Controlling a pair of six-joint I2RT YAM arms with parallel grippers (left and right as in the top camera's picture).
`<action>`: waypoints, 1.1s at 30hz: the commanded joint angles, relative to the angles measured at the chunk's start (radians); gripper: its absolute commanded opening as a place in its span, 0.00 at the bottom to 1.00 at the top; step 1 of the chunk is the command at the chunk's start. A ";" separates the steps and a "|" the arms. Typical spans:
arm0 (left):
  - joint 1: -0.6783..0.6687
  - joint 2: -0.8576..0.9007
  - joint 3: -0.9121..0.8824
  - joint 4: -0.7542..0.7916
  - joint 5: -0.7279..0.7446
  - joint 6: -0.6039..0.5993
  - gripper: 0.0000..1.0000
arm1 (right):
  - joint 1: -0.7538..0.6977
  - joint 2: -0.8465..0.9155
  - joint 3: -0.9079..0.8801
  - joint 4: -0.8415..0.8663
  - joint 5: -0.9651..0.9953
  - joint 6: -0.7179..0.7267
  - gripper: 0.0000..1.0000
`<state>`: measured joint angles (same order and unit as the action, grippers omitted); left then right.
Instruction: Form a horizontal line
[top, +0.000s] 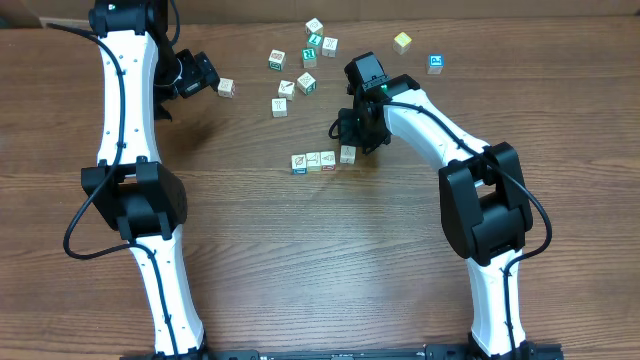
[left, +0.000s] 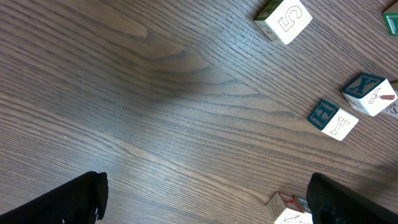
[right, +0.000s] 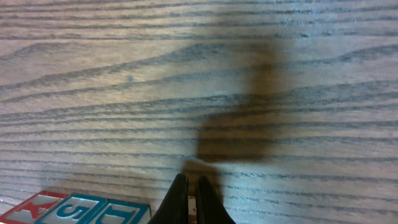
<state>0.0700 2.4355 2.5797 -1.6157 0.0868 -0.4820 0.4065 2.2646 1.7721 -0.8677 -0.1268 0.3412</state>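
Horizontal line (top: 320, 160) of small pale wooden picture cubes w/ blue, green & red marks lies near the middle of the brown wood-grain counter (top: 300, 260), just below & left of the right arm's wrist. Three cubes sit edge to edge. The 4th, at the right end, sits slightly higher, & the overhead view doesn't show whether it touches its neighbour. In the right wrist view part of the row shows at bottom left (right: 81, 210): a red face, then two blue ones, side by side.

Right fingers (right: 179, 204) are pressed together w/ nothing btwn them, tips over bare wood just beside the row; can't tell if they touch the wood.

Left fingers (left: 81, 198) are spread wide, holding nothing, over bare counter at the far left. A loose pale cube (top: 227, 88) lies just beside them. More loose cubes of the same kind (top: 309, 58) are scattered at the far side, well apart from the row. Two more sit off to the right: a yellowish-topped cube (top: 402, 42) & a blue-marked cube (top: 435, 64).
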 joint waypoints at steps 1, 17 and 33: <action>0.001 -0.012 0.019 0.001 0.007 0.007 0.99 | -0.002 -0.016 -0.006 -0.006 -0.006 0.003 0.04; 0.001 -0.012 0.019 0.001 0.007 0.008 0.99 | -0.002 -0.016 -0.006 0.006 -0.006 0.002 0.04; 0.001 -0.012 0.019 0.001 0.007 0.007 1.00 | 0.008 -0.016 -0.006 -0.032 -0.009 -0.002 0.05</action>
<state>0.0700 2.4355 2.5793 -1.6157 0.0868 -0.4820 0.4076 2.2646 1.7721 -0.9024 -0.1276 0.3405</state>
